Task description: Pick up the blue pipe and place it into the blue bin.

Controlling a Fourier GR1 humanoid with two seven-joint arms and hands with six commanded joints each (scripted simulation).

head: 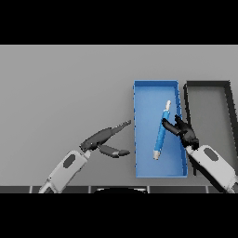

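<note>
Right hand (182, 131) hides part of blue pipe (161, 135).

The right hand (183, 131) hides part of the blue bin's (139, 139) right wall.

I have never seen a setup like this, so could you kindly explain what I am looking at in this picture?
This is one view from a humanoid robot's head, looking down at a grey table. Its two white and grey arms end in dark hands. On the table lie a blue bin and, to its right, a dark bin. A blue pipe is inside the blue bin, lying at a slant. The right hand reaches over the bin's right wall, fingers at the pipe; whether they grip it is unclear. The left hand rests open on the table, left of the blue bin, holding nothing.
</note>
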